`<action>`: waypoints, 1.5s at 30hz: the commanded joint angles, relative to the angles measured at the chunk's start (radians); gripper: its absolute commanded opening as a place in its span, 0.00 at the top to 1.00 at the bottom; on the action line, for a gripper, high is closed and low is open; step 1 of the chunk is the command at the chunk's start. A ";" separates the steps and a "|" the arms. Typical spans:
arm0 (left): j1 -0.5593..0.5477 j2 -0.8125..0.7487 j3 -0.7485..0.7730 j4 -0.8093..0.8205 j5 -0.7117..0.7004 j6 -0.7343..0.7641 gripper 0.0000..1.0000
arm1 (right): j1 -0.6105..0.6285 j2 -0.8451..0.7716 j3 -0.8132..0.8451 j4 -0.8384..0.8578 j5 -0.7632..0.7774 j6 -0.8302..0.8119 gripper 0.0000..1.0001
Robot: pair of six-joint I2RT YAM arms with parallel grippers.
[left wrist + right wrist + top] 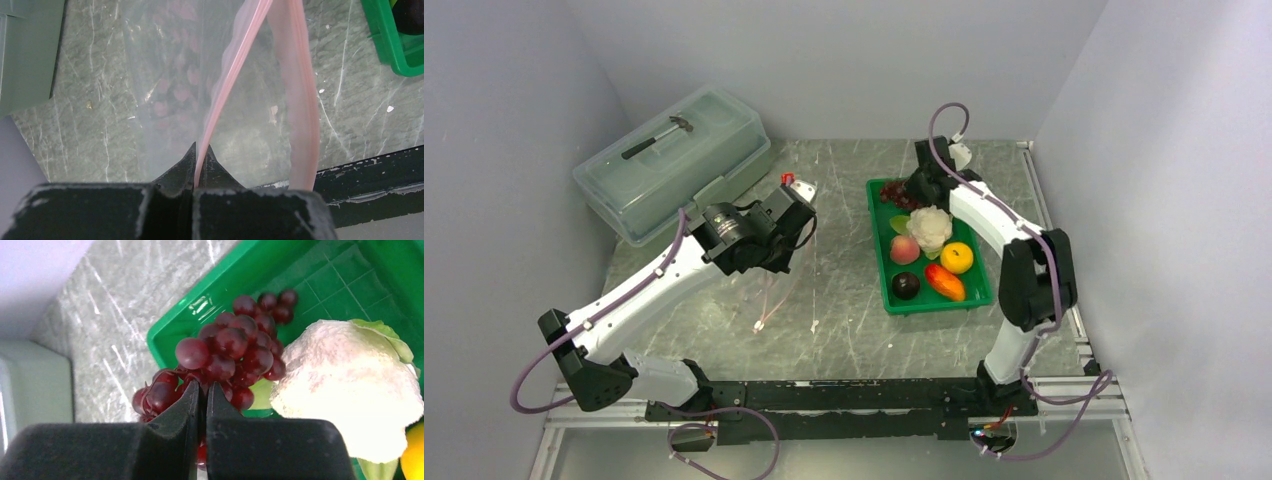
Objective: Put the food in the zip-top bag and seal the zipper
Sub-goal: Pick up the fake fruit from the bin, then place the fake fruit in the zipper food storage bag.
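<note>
My left gripper (201, 147) hangs above the table left of centre, shut on the pale pink zipper (227, 85) of the clear zip-top bag (764, 300), which dangles from it with its mouth apart. The food lies in a green tray (886, 290): cauliflower (931, 228), peach (904, 249), orange (957, 257), plum (906, 285) and pepper (945, 282). At the tray's far left corner my right gripper (203, 387) is shut on the dark purple grape bunch (230, 345), next to the cauliflower (345, 390).
A large translucent lidded box (674, 160) with a hammer on it stands at the back left. The arms' black base rail (844, 395) runs along the near edge. Pale walls close in the table on three sides.
</note>
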 commanded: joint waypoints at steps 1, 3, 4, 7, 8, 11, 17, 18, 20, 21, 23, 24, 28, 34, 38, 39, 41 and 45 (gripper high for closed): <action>0.003 -0.026 0.001 0.028 -0.017 -0.026 1.00 | -0.002 -0.127 -0.036 0.027 0.015 -0.054 1.00; 0.004 -0.022 0.002 0.031 -0.015 -0.030 1.00 | -0.002 -0.166 -0.059 0.031 0.015 -0.065 1.00; 0.003 -0.019 0.004 0.032 -0.013 -0.033 1.00 | -0.002 -0.187 -0.072 0.035 0.013 -0.070 1.00; 0.004 -0.015 0.001 0.032 -0.012 -0.039 1.00 | -0.002 -0.250 -0.105 0.043 0.004 -0.084 1.00; 0.004 -0.015 0.000 0.035 -0.014 -0.041 1.00 | -0.002 -0.272 -0.121 0.051 -0.001 -0.088 1.00; 0.004 -0.009 -0.004 0.038 -0.020 -0.046 1.00 | -0.002 -0.337 -0.156 0.065 -0.020 -0.101 1.00; 0.004 0.015 0.003 0.053 -0.002 -0.052 1.00 | 0.000 -0.452 -0.204 0.069 -0.102 -0.137 1.00; 0.004 0.021 0.005 0.053 0.000 -0.054 1.00 | 0.001 -0.474 -0.210 0.069 -0.114 -0.144 1.00; 0.006 0.032 0.010 0.053 0.002 -0.055 1.00 | 0.004 -0.514 -0.216 0.057 -0.131 -0.165 1.00; 0.006 0.037 0.013 0.053 0.001 -0.056 1.00 | 0.005 -0.535 -0.218 0.051 -0.141 -0.174 1.00; 0.006 0.047 0.020 0.055 0.004 -0.057 1.00 | 0.009 -0.588 -0.231 0.044 -0.171 -0.193 1.00; 0.005 0.052 0.025 0.054 0.008 -0.057 1.00 | 0.010 -0.610 -0.237 0.041 -0.187 -0.201 1.00; 0.006 0.075 0.048 0.046 0.032 -0.054 1.00 | 0.015 -0.703 -0.277 0.066 -0.276 -0.226 1.00; 0.006 0.101 0.077 0.046 0.074 -0.041 1.00 | 0.034 -0.803 -0.284 0.081 -0.424 -0.238 1.00; 0.006 0.118 0.104 0.045 0.096 -0.032 1.00 | 0.041 -0.865 -0.300 0.146 -0.536 -0.211 1.00; 0.005 0.121 0.107 0.047 0.103 -0.030 1.00 | 0.041 -0.876 -0.300 0.159 -0.567 -0.202 1.00; 0.006 0.128 0.113 0.054 0.118 -0.026 1.00 | 0.045 -0.892 -0.300 0.193 -0.632 -0.187 1.00; 0.007 0.141 0.113 0.073 0.140 -0.021 1.00 | 0.046 -0.941 -0.308 0.272 -0.727 -0.140 1.00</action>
